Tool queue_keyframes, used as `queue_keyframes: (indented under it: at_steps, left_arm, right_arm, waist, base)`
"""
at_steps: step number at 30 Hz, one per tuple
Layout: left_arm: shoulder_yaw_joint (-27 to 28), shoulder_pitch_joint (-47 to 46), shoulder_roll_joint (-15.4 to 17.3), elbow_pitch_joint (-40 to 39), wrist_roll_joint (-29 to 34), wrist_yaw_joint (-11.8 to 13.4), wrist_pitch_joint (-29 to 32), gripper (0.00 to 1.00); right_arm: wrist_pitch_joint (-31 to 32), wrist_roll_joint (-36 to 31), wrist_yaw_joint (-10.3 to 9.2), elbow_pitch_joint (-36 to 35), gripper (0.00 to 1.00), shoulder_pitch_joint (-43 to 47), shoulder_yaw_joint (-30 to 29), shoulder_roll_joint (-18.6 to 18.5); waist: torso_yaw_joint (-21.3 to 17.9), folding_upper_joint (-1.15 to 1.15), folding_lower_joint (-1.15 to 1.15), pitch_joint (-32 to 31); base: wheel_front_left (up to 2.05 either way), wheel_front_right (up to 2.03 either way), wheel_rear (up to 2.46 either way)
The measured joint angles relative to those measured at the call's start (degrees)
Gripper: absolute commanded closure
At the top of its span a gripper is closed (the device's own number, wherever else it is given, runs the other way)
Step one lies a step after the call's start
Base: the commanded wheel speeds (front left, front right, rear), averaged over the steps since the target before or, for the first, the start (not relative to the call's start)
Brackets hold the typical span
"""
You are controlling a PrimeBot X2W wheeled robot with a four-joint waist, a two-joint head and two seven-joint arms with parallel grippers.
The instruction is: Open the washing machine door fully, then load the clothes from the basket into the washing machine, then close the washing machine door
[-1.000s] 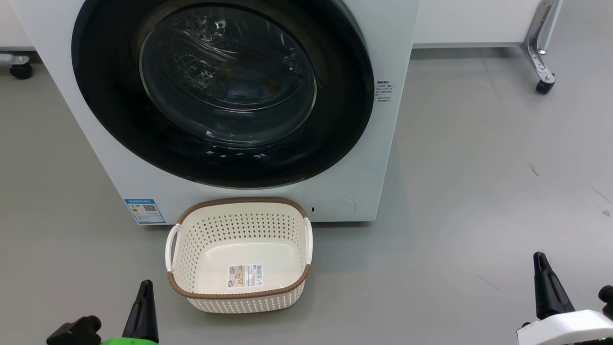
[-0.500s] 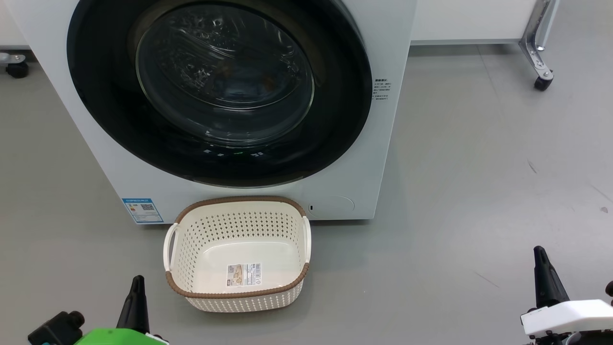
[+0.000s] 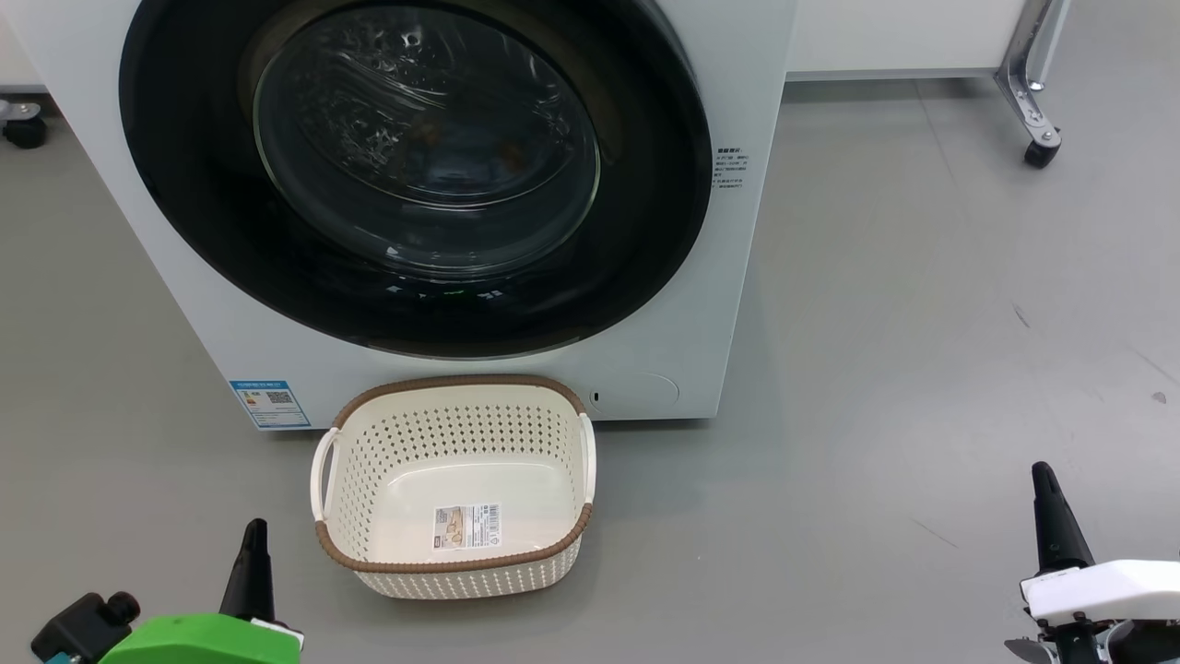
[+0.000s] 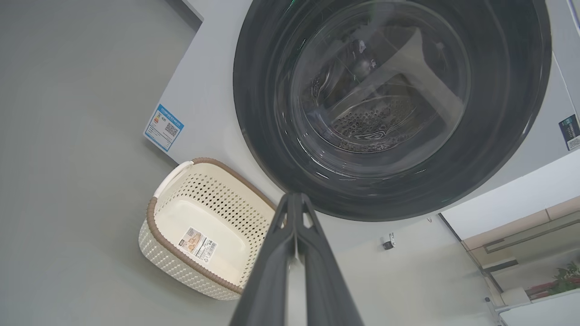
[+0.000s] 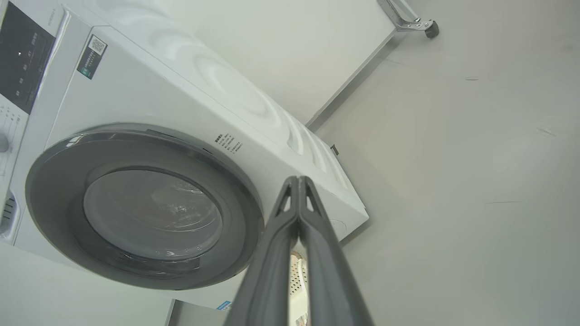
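Basket (image 3: 461, 581) near left end effector (image 3: 253, 530), apart; right end effector (image 3: 1043, 474) farther.

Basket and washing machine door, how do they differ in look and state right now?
The basket is cream-white perforated plastic with a brown rim; the washing machine door is glossy black around clear glass. The basket is a rounded rectangle; the door is round. The basket stands open-topped and empty on the floor; the door is shut. Both are at the front of the washing machine.
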Motion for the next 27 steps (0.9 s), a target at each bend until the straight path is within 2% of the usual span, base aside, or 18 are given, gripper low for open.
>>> queue_keyframes:
  at_steps: [27]
  left_arm:
    - [1.09,-3.60,1.13,1.71,-20.19,-0.01,4.79,1.00]
  right_arm:
    - [5.45,20.69,0.11,2.04,1.00,-4.05,-2.16,1.66]
  waist:
    - [-0.66,0.00,0.00,0.61]
  base:
    - [0.00,0.00,0.00]
